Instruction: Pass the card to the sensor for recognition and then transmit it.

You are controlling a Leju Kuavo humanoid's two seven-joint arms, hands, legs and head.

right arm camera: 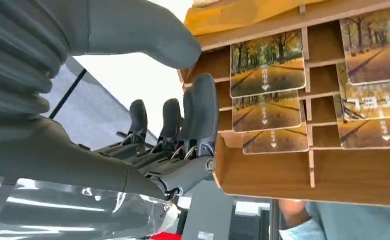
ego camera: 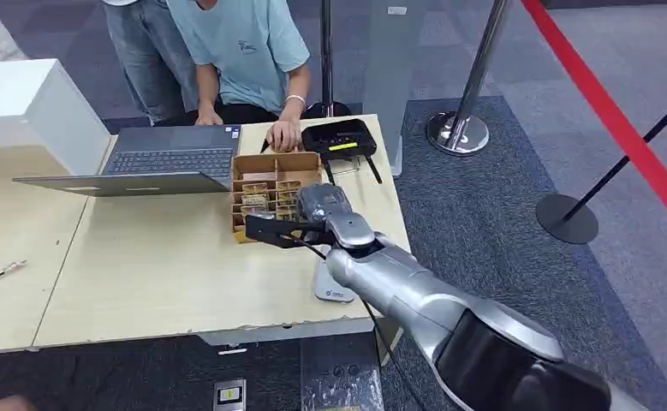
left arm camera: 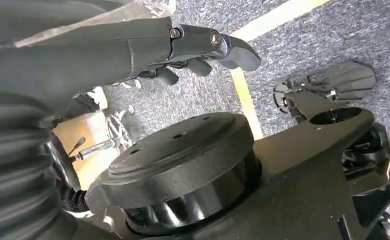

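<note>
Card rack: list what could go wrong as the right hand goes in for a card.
1. The cards overlap in tiers in the rack, so the right hand, open beside it, may pinch two cards or slip off one.
2. The rack looks light; a push from the fingers could slide or tip it toward the laptop.
3. A person's hand rests just behind the rack, by the black device, and could be bumped.
</note>
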